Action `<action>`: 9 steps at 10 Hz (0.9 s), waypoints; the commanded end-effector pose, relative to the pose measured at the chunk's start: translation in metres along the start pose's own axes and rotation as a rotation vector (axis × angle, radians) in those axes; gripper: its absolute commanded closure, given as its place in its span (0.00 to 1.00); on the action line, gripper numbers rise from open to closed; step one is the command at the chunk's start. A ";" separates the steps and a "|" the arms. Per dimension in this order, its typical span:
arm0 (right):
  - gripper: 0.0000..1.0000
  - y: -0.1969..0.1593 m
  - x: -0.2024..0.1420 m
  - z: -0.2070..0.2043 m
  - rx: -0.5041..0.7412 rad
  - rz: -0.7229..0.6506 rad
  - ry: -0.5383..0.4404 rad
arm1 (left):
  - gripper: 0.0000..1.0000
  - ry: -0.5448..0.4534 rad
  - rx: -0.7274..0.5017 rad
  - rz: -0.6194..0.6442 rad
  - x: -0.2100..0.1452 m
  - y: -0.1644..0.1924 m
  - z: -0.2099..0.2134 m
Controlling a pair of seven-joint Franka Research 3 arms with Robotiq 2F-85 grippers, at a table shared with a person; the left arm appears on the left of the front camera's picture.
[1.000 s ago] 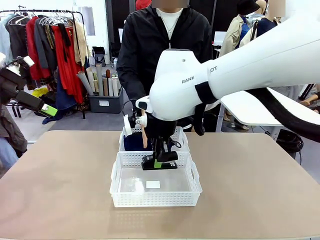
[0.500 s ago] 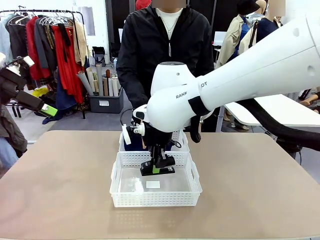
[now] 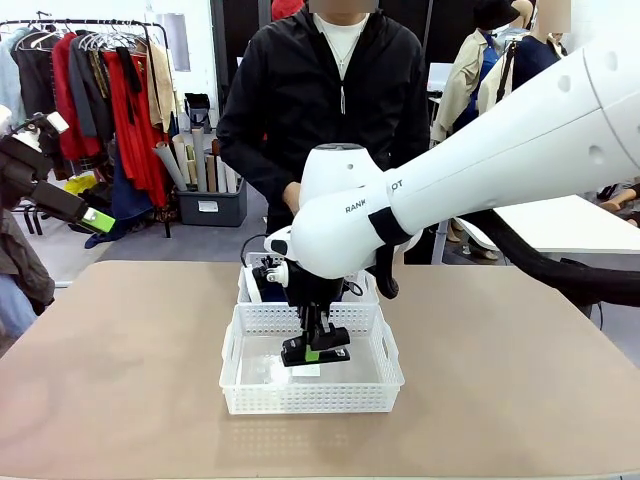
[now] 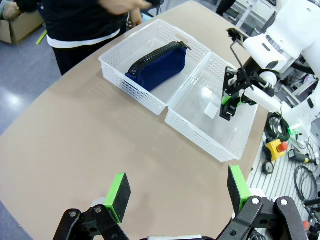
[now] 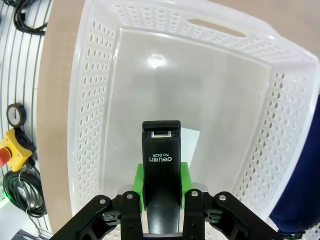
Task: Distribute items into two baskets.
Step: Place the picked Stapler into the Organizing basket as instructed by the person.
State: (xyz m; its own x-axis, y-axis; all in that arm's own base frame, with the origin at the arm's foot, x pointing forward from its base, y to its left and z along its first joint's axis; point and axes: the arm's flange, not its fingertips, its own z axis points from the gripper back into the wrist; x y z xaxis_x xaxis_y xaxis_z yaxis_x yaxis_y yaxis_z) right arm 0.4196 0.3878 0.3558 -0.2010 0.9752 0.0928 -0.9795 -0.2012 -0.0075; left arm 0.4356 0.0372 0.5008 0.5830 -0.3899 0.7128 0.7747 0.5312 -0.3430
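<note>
Two white lattice baskets stand end to end at the table's middle. The near basket (image 3: 312, 398) has a clear bottom with a small white label (image 5: 189, 138). The far basket (image 4: 131, 56) holds the navy zippered pouch (image 4: 159, 66). My right gripper (image 3: 316, 352) is shut on the black stapler (image 5: 161, 155), which it holds low inside the near basket (image 5: 95, 100), just above the label. The stapler (image 4: 229, 102) also shows in the left wrist view. Well off to the table's left side, high above the bare top, my left gripper (image 4: 178, 192) is open with nothing in it.
A person in a black jacket (image 3: 325, 110) stands at the far edge, hands near the far basket. The tan tabletop (image 3: 120, 370) is bare on both sides of the baskets. A yellow stop button (image 5: 14, 150) and cables lie beyond the table's edge.
My right gripper has come down and slightly toward the camera with the stapler, from rim height to inside the near basket. The left arm has not moved.
</note>
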 end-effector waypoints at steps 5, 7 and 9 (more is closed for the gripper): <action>1.00 -0.002 0.001 -0.016 0.013 -0.027 0.010 | 0.00 0.012 0.004 -0.005 -0.002 -0.002 0.001; 1.00 -0.005 0.001 -0.018 0.021 -0.025 0.011 | 0.00 0.012 0.004 -0.005 -0.002 -0.002 0.001; 0.85 -0.006 0.001 -0.018 0.048 -0.012 0.010 | 0.00 0.012 0.004 -0.005 -0.002 -0.002 0.001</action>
State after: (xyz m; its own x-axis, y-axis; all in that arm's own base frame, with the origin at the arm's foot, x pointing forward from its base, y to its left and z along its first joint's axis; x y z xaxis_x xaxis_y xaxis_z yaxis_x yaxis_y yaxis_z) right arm 0.4219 0.3866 0.3343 -0.1879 0.9784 0.0858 -0.9809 -0.1915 0.0354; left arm 0.4356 0.0372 0.5008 0.5830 -0.3899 0.7128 0.7747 0.5312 -0.3430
